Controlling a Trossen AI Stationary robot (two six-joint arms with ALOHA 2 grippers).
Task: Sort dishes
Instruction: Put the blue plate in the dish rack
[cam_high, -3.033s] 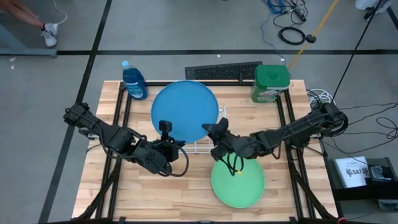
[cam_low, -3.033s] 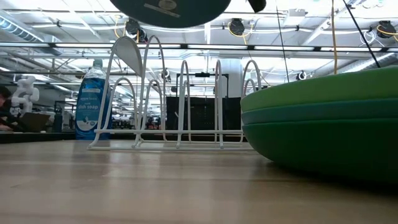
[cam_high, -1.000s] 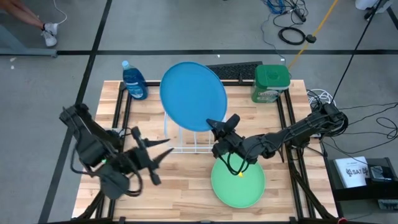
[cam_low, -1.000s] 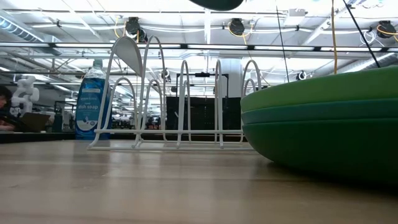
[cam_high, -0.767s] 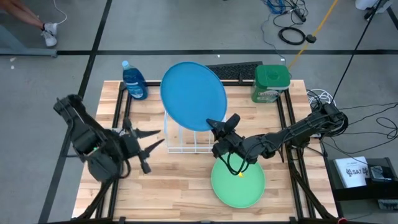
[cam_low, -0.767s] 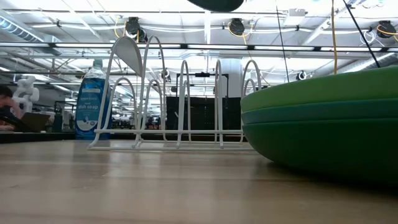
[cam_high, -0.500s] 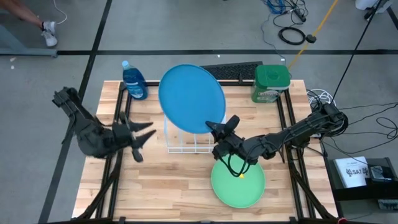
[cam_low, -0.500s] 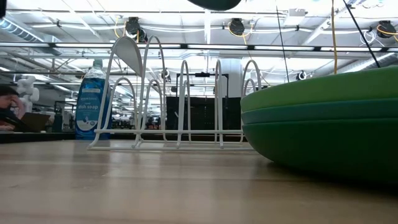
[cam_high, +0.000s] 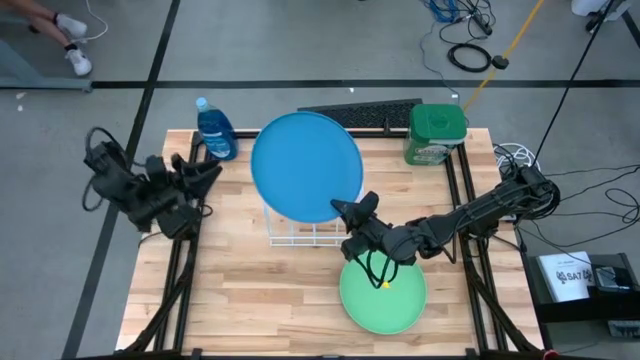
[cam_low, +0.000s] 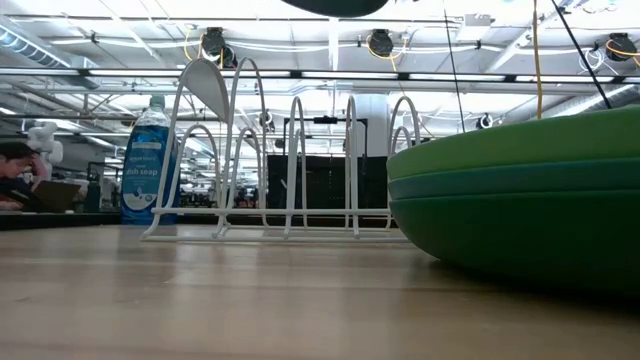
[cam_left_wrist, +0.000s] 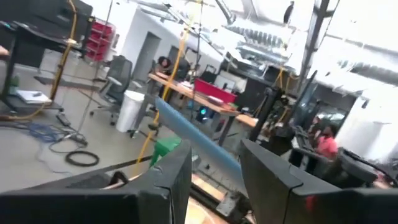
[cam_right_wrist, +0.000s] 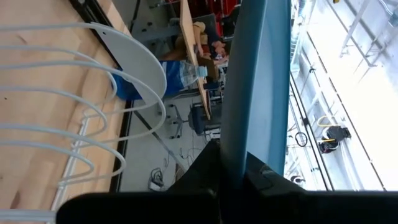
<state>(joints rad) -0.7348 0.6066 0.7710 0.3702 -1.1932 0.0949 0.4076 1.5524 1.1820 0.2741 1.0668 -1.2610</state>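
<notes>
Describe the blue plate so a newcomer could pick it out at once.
Start at the white wire rack in the middle of the wooden table. Above it, the right tool grips the rim of a big round blue plate. It is the only plate in the air; the others sit stacked with the light green plate on top.

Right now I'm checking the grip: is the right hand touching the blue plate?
Touching. The right wrist view shows the right hand shut on the blue plate at its rim, its dark fingers pressed against both faces.
</notes>
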